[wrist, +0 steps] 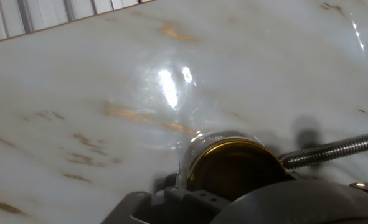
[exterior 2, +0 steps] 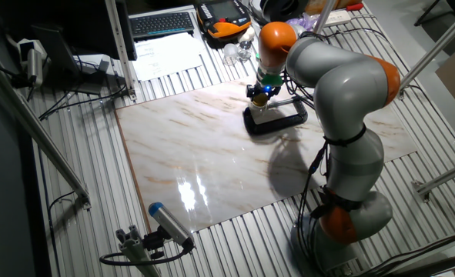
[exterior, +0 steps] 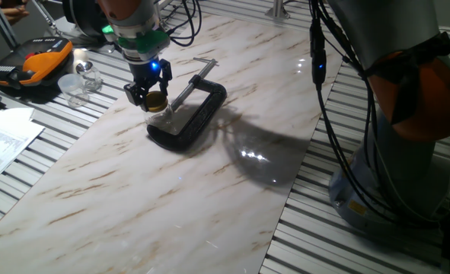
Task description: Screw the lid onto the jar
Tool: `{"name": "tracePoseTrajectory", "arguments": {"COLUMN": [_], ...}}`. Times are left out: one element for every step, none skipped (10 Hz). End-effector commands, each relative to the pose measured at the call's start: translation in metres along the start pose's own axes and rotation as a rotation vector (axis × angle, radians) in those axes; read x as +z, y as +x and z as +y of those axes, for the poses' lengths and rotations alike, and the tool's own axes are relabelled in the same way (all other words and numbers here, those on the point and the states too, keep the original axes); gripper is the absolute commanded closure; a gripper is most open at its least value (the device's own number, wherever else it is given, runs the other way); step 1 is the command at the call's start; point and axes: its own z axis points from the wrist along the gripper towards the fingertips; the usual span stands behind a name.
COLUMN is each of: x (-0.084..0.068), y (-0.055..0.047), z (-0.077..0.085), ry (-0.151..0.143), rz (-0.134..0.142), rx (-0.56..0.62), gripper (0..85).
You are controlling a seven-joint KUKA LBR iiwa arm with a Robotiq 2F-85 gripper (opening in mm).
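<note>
The lid (exterior: pixel 157 100) sits on the jar (exterior: pixel 161 116), which stands pinned in the clamp (exterior: pixel 190 114) on the worktop (exterior: pixel 209 198), likely so it won't spin. The pincer (exterior: pixel 154 97) grips the lid, fingers closed around it.

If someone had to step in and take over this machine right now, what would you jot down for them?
Gripper: its fingers are closed around the shiny gold-yellow round metal lid.
The lid sits on top of the small clear glass jar, which stands inside the black metal C-clamp on the marble-patterned table.
Done: lid brought to the jar's mouth.
Left: whether it is threaded tight cannot be told; finish turning, then let go.
</note>
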Motion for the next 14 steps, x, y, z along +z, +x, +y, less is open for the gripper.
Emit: {"name": "tracePoseTrajectory", "arguments": {"x": [0.0003, 0.0003, 0.0002, 0.0, -0.0005, -0.0009, -0.0013, -0.0016, -0.0019, -0.0021, -0.0031, -0.0036, -0.0036, -0.0035], "y": [0.0002, 0.0003, 0.0003, 0.0002, -0.0002, -0.0002, -0.0002, -0.0002, -0.0001, 0.0002, 0.0003, 0.0005, 0.0005, 0.0004], "z": [0.0002, 0.0003, 0.0002, 0.0, -0.0006, -0.0007, -0.0004, -0.0005, -0.0004, -0.0002, -0.0003, -0.0001, 0.0001, 0.0002], "ry": [0.0, 0.003, 0.011, 0.02, 0.033, 0.039, 0.038, 0.034, 0.011, 0.008, 0.008, 0.012, 0.019, 0.024], "rz": [0.003, 0.004, 0.003, 0.002, 0.007, 0.01, 0.015, 0.019, 0.028, 0.03, 0.031, 0.032, 0.03, 0.026], "rx": [-0.002, -0.002, 0.004, 0.017, 0.027, 0.042, 0.063, 0.076, 0.102, 0.112, 0.132, 0.141, 0.146, 0.148], "gripper": [85.0, 85.0, 85.0, 85.0, 85.0, 85.0, 85.0, 85.0, 85.0, 85.0, 85.0, 85.0, 85.0, 85.0]}}
